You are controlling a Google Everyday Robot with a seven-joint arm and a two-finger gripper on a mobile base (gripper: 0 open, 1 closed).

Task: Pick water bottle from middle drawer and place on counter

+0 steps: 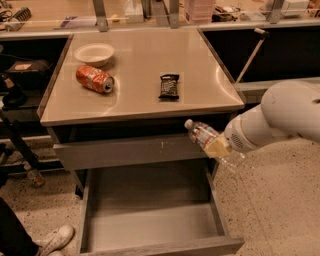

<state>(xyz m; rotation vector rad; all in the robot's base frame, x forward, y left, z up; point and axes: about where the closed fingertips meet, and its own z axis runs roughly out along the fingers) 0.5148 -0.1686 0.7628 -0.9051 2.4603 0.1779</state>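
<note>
- This looks like a robot test area in a lab or office break room, not a home.
- A grey metal cabinet carries a brushed-metal surface [135,70], and its middle drawer [150,225] is pulled open above a speckled terrazzo floor [280,200].
- Snack items lie on top: a white bowl [93,53], a dented red soda can [95,79] and a dark snack bar [169,86].
- Long benches [45,10] behind hold scattered small gear.
- A white robot arm's end effector [217,147] grips a water bottle [202,134] just off the cabinet's right front corner.
- A bystander's white shoe [55,239] shows at the lower left.
</note>
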